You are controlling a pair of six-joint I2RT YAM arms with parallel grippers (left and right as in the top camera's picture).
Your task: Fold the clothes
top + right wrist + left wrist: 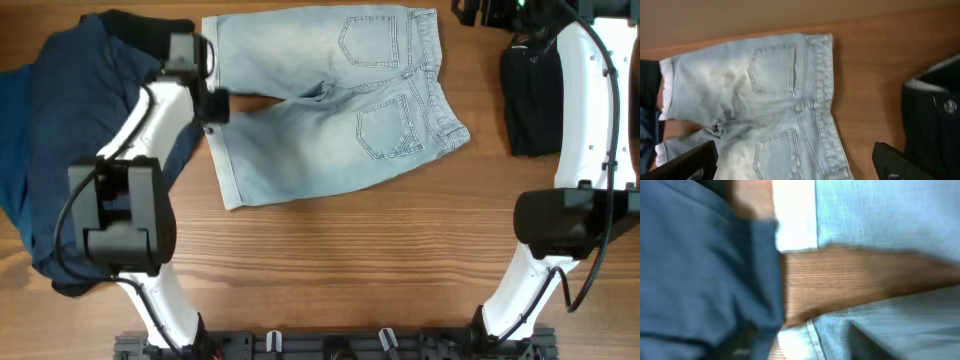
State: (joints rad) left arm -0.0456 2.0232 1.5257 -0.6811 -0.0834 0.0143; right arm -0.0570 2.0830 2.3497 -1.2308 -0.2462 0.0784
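Your denim shorts (330, 110) lie flat, back pockets up, at the far middle of the surface (400, 260). Their long axis runs side to side: leg hems toward the left arm, waistband toward the right arm. That is the relation the fold turns on.

The left tool (210, 95) is right at the hem end, over the gap between the two legs, so it is the nearer one for the hems. Its wrist view is smeared. It shows white turned-up hem, bare wood and dark cloth, and at the bottom edge the dark blurs of the jaws, which stand partly apart. It seems to have no denim in them.

The right tool (793, 146) is spread wide and holds nothing. It hangs on the waistband side, with the pockets below it.

The dark blue garment (60, 130) lies just beside the hems on the left. The black garment (535, 100) is well clear on the right.
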